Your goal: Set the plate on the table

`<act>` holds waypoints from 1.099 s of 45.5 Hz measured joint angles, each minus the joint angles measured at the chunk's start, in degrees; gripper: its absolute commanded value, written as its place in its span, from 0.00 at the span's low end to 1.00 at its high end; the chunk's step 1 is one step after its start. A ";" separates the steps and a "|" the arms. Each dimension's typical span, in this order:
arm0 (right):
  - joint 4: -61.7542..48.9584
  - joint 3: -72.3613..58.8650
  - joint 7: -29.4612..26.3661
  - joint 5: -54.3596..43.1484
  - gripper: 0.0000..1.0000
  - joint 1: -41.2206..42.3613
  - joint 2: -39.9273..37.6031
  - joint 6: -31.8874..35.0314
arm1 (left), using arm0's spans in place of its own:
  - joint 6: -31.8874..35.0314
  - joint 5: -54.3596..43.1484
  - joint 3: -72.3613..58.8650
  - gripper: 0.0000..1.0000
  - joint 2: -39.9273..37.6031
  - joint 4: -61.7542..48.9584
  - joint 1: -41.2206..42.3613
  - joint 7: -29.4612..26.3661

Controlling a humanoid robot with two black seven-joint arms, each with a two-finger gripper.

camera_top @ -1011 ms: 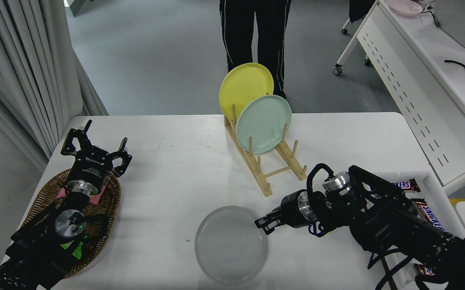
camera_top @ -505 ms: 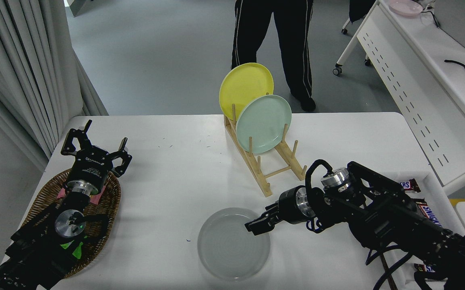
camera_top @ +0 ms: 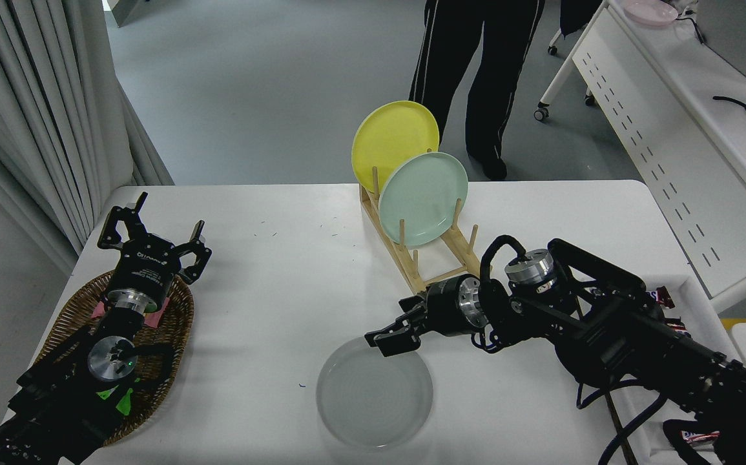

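The pale grey-white plate lies flat on the white table, near the front edge. My right gripper hovers at the plate's far rim, pointing left. Its fingers are a little apart and hold nothing. My left gripper is parked open at the lower left, over a wicker basket.
A wooden dish rack behind the right gripper holds a yellow plate and a mint green plate upright. The wicker basket is at the left. Candy bars lie at the right. A person's legs are beyond the far edge. A white desk stands at the right.
My right gripper has moved left and away from me, from the plate's right rim across to its far rim. The plate stays flat. The person has stepped to the right.
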 measured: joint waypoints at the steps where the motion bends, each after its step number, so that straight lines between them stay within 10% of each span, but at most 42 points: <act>1: 0.69 0.08 0.03 -0.08 1.00 0.04 -0.45 1.38 | 0.00 0.00 0.00 1.00 0.00 0.00 0.00 0.00; 18: 7.53 4.79 1.85 -7.93 1.00 0.28 -6.97 21.26 | 0.00 0.01 0.00 1.00 0.00 0.00 0.00 0.00; 50: -1.38 26.34 24.02 -45.44 1.00 -9.65 -4.52 22.45 | 0.00 -0.01 0.01 1.00 -0.01 -0.03 0.00 0.00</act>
